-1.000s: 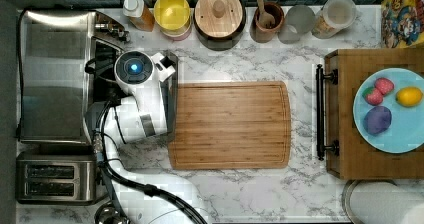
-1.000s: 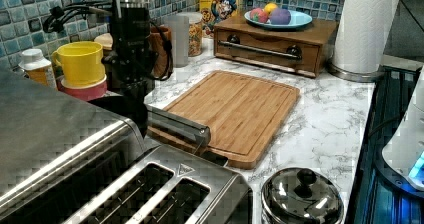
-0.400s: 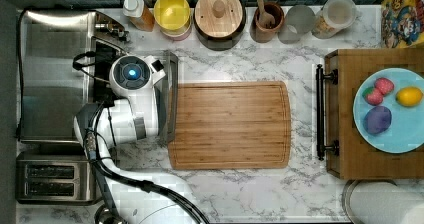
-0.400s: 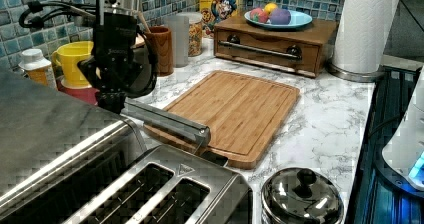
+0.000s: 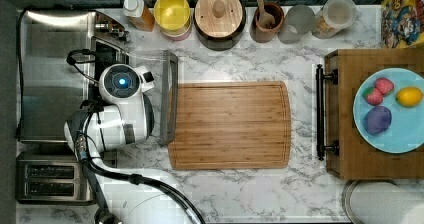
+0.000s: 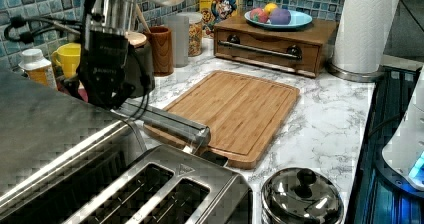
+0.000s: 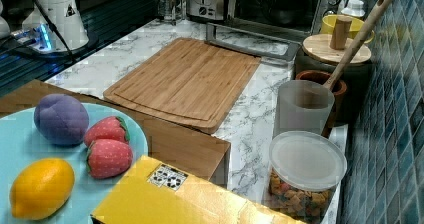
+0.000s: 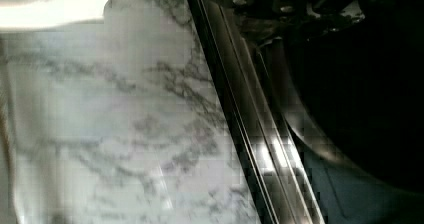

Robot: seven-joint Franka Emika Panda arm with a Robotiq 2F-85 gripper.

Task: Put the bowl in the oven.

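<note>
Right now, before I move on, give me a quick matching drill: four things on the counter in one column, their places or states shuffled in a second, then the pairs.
Things
1. oven
2. wooden spoon
3. lemon
4. cutting board

Places or states
A. on the blue plate
B. door folded down open
C. bare, beside the open door
D. standing in the brown cup

Pairs: 1-B, 2-D, 3-A, 4-C
</note>
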